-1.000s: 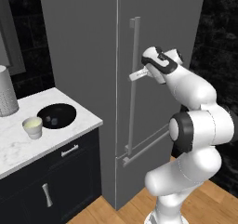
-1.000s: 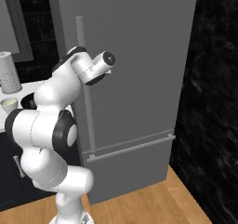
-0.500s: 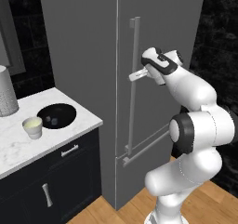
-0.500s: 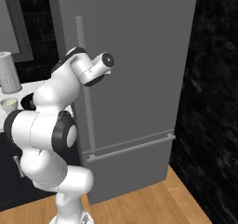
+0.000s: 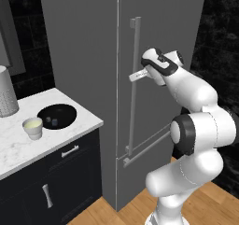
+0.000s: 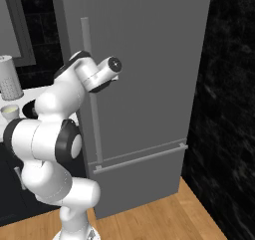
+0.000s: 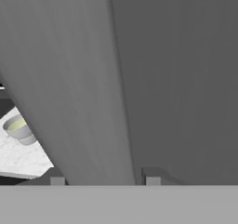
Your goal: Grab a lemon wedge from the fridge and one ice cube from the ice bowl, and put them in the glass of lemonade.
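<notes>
The fridge (image 5: 93, 56) (image 6: 149, 60) is a tall matte grey unit, and its door is closed. My gripper (image 5: 136, 76) (image 7: 104, 179) is at its long vertical bar handle (image 5: 135, 102) (image 6: 92, 119) (image 7: 83, 102), about a third of the way down. In the hand view both fingertips (image 7: 57, 178) sit close against either side of the bar. The glass of lemonade (image 5: 33, 127) (image 6: 9, 111) (image 7: 17, 128) stands on the counter to the left, beside the black ice bowl (image 5: 70, 108). The lemon wedge is hidden.
A white marble counter (image 5: 18, 149) on navy cabinets (image 5: 56, 182) meets the fridge's left side. A tall perforated grey cylinder (image 5: 5, 98) (image 6: 9, 77) stands at the counter's back. A dark wall (image 6: 229, 109) flanks the fridge on the right, above a wooden floor (image 6: 164, 219).
The fingers have drawn in from wide open onto the fridge handle. The arm and the cameras have hardly moved.
</notes>
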Available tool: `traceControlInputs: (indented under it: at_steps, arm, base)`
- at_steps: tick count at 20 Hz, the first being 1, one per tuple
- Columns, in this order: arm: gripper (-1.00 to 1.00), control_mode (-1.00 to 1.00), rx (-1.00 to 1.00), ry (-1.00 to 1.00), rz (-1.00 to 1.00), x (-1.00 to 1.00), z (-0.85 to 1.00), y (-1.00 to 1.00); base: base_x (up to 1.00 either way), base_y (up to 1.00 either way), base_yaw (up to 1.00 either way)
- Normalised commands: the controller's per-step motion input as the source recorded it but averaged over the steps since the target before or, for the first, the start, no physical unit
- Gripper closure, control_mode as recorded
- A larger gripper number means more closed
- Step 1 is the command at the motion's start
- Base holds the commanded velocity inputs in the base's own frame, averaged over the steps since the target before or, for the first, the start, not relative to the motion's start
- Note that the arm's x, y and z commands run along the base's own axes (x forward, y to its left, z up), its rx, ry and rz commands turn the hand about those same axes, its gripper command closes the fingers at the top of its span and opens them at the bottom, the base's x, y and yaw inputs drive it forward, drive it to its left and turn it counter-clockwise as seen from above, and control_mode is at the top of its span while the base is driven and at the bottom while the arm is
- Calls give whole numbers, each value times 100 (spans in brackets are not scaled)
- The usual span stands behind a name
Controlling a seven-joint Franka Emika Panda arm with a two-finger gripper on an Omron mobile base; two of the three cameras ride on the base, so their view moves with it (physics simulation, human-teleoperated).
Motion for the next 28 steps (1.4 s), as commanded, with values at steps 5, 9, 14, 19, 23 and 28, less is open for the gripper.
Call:
traceControlInputs:
  at_steps: [5,9,14,19,23,28]
  arm:
    - [100,-100,0,0,-12,8,16,-12]
    - [100,-100,0,-3,-18,0,23,-43]
    - [100,-100,1,-1,-19,0,29,-62]
    - [100,-100,3,0,-17,1,36,-86]
    - [100,-100,11,0,-9,0,24,-100]
    - [100,-100,13,-2,-6,0,23,-100]
  base:
    - [0,0,0]
    - [0,0,0]
    - [0,0,0]
    - [0,0,0]
    - [0,0,0]
    - [0,0,0]
